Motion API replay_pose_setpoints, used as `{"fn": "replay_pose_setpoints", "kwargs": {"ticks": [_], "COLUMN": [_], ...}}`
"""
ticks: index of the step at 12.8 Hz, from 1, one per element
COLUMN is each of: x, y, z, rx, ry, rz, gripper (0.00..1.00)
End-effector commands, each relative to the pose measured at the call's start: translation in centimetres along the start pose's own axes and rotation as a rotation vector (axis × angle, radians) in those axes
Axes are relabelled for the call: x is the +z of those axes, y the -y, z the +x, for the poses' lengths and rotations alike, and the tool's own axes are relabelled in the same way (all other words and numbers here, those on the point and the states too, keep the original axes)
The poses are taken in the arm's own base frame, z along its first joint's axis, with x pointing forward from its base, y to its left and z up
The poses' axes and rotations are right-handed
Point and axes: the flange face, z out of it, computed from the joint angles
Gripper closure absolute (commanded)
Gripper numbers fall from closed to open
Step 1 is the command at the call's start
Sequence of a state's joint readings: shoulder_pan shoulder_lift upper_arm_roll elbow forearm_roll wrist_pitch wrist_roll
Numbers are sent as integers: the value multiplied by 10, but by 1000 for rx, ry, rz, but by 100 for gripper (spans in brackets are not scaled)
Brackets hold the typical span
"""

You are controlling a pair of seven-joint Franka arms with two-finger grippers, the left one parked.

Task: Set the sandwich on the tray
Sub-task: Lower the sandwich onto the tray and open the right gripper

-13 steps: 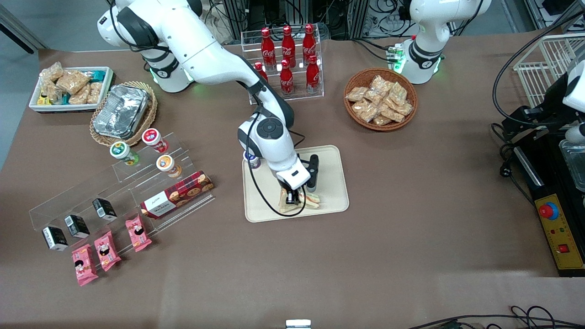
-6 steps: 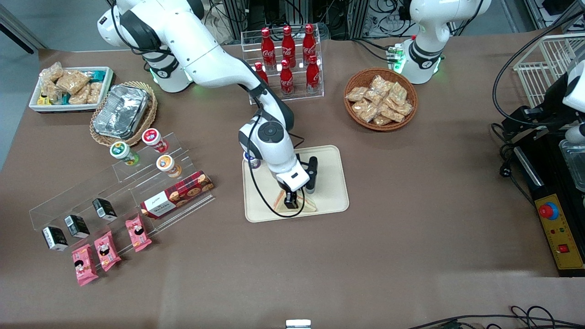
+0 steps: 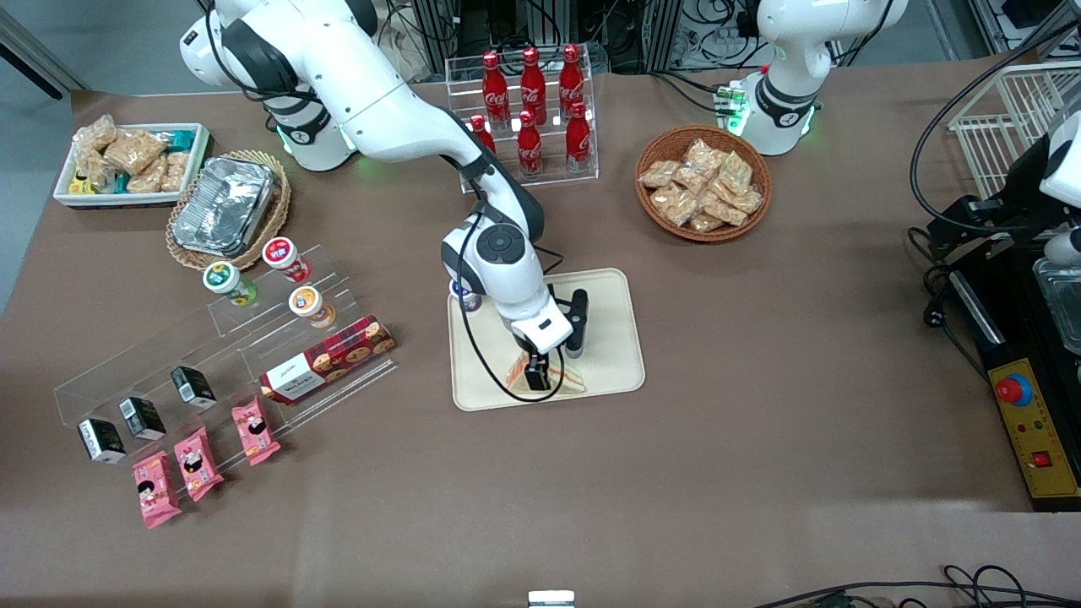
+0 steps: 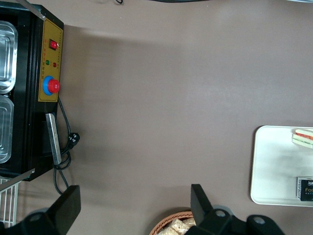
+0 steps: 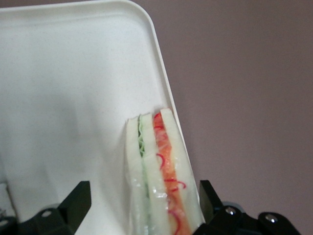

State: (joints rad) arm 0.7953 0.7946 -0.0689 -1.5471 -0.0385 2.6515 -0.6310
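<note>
The sandwich (image 3: pixel 571 382), a clear-wrapped wedge with orange-red and green layers, lies on the cream-beige tray (image 3: pixel 610 306) near the tray's edge nearest the front camera. My right gripper (image 3: pixel 538 377) stands directly over it, pointing down. In the right wrist view the sandwich (image 5: pixel 157 166) sits between the gripper's (image 5: pixel 143 194) two spread black fingers (image 5: pixel 78 198), with a gap on one side, so the gripper is open. The tray (image 5: pixel 73 93) fills much of that view. The left wrist view also shows the tray (image 4: pixel 279 166) and the sandwich (image 4: pixel 303 138).
A small cup (image 3: pixel 464 297) and a small black packet (image 4: pixel 305 188) also sit on the tray. A rack of cola bottles (image 3: pixel 532 110) and a wicker basket of snacks (image 3: pixel 703 181) stand farther from the front camera. An acrylic stand with a red biscuit box (image 3: pixel 329 359) lies toward the working arm's end.
One second ago the gripper held the sandwich tilted just above the tray. The sandwich now lies flat on the tray and the fingers have spread apart.
</note>
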Motion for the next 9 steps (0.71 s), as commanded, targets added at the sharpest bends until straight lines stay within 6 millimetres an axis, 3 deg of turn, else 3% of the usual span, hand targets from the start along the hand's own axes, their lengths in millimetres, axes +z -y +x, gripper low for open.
{"fn": "replay_pose_setpoints", "kwargs": {"ticks": [1,3,6,8,9], "x": [-2,-11,-60,-98,-118], "y": [-8,-12,-25,-46,-70], "z": [3,5,12,3,-14], "rx": [27,45,114,206,249], "ry": [-16,-32,-47,-58,-52], "rz": [2,4,49,97,103], "gripper": [1,1,1,1,1]}}
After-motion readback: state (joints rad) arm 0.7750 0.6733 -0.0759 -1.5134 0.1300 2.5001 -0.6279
